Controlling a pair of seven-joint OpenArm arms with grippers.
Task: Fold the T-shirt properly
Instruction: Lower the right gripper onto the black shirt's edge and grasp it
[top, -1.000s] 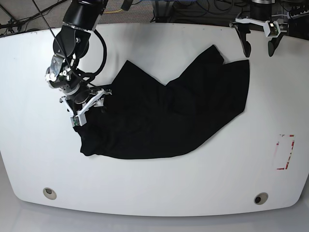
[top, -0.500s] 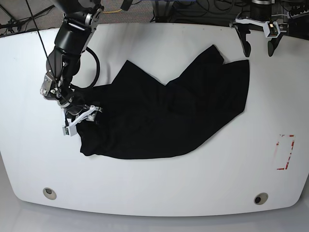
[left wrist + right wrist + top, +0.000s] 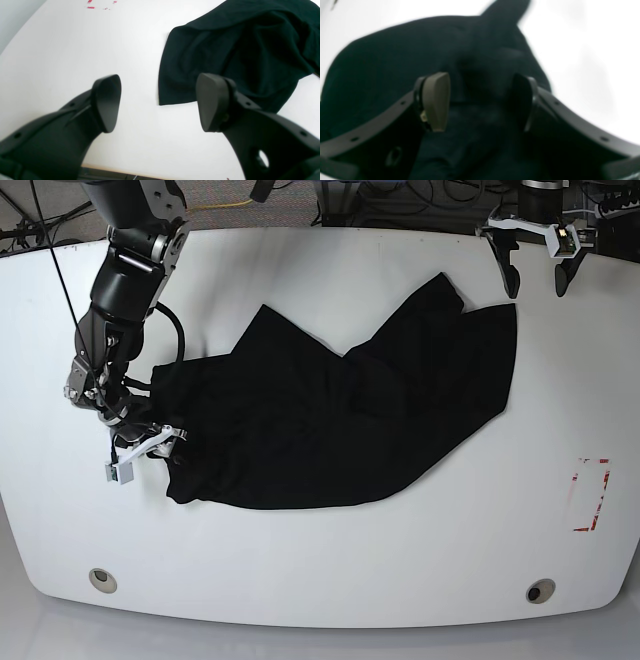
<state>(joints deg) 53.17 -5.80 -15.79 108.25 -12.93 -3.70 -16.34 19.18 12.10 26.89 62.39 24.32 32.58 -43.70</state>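
Note:
The black T-shirt lies crumpled and partly doubled over in the middle of the white table. My right gripper is at the shirt's left edge, low over the fabric. In the blurred right wrist view it stands open, with the dark T-shirt beneath and between the fingers, not pinched. My left gripper hangs open above the far right of the table. In the left wrist view it is empty over bare table, a corner of the T-shirt just beyond it.
A red-marked rectangle is on the table at the right, also in the left wrist view as red marks. Two round holes sit near the front edge. Cables lie behind the table's far edge.
My right arm has swung left and toward the front along the shirt's left edge, gripper open throughout. The left arm has not moved.

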